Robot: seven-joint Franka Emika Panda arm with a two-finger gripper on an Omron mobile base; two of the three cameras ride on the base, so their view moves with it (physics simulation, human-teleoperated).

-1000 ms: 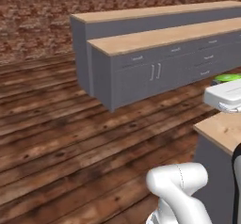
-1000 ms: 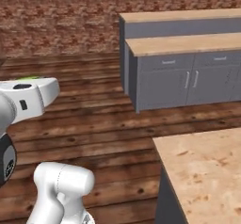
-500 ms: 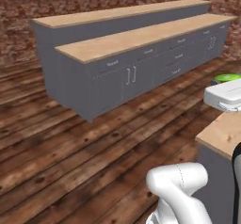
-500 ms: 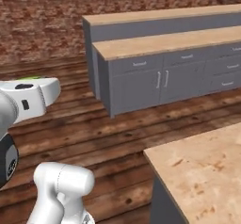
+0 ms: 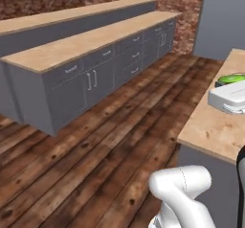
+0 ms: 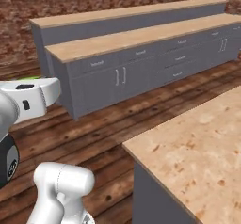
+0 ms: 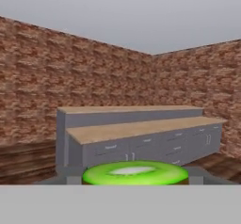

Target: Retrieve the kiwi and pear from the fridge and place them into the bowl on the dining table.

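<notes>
One fruit apparently in transit: bright green roundish kiwi [image 7: 135, 172] right at the tips of the white two-finger gripper [image 7: 135, 180], gripped by the look of it. Light speckled wood-grain dining table [image 5: 206, 126] just beneath. No drop into a bowl yet, and the kiwi is still being carried.

I see wall counters [image 5: 95, 45] at my eleven o'clock across the floor [image 5: 110, 145], dining table [image 6: 197, 148] at two o'clock, fridge [image 5: 225, 21] beyond it

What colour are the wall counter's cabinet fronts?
Grey, on the wall counter, clearest in the right base view.
</notes>
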